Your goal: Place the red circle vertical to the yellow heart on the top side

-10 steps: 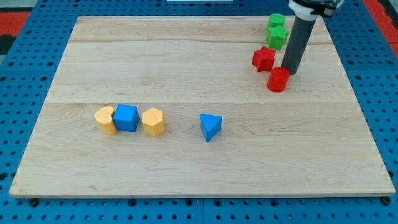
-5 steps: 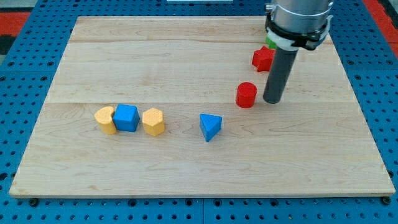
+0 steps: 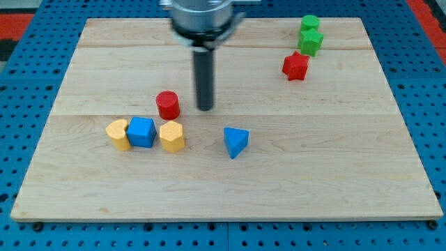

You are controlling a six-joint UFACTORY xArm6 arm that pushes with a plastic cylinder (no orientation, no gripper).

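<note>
No writing, labels, brands, numbers or signs can be read anywhere in the view: not on the wooden board [image 3: 230,178], not on the blue pegboard [image 3: 28,111] under it, nor on the blocks or the arm.

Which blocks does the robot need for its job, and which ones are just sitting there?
Needed:
- red circle
- yellow heart
- my tip, just to the view's right of the red circle

Just lying about:
- blue cube
- yellow hexagon
- blue triangle
- red star
- two green blocks
</note>
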